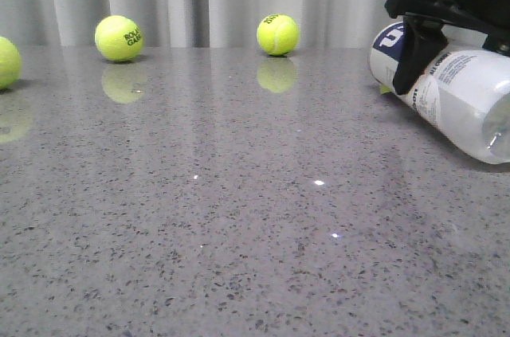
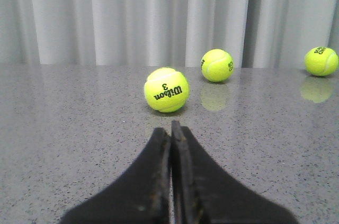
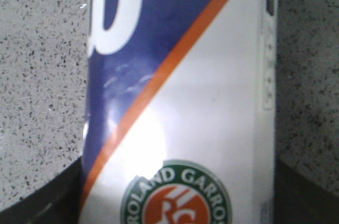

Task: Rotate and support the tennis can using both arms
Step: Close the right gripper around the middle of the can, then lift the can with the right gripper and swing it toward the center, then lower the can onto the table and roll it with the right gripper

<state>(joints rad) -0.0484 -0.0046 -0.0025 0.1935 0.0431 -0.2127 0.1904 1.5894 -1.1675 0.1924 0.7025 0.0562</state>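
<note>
1. Right gripper [image 1: 421, 48] straddles the tennis can [image 1: 462, 98] at the far right of the table [image 1: 239, 217]; one dark finger [image 1: 414, 58] crosses the near side of the label in the front view, and the right wrist view shows dark finger shapes in both lower corners either side of the can, so it looks clamped across the can's width.
2. Left gripper [image 2: 170, 144] has its two fingers pressed together with nothing between them; it is pointed at a Wilson ball [image 2: 166, 89] and sits well apart from the can.
3. That can lies tilted, its navy end toward the curtain and its clear end nearer the camera, low by the tabletop; whether it rests on the surface I cannot tell.
4. Handling, as a judgement: a thin plastic tube, light, fairly stiff along its length but likely to dent under a hard squeeze. Its glossy label shows glare, so expect slip when it turns.
5. Best hold seems mid-label, where the right fingers are; the left arm could support the free clear end [image 1: 498, 138], cradling rather than pinching.
6. Two more balls [image 1: 119, 37] [image 1: 277, 34] sit near the curtain, away from the work.
</note>
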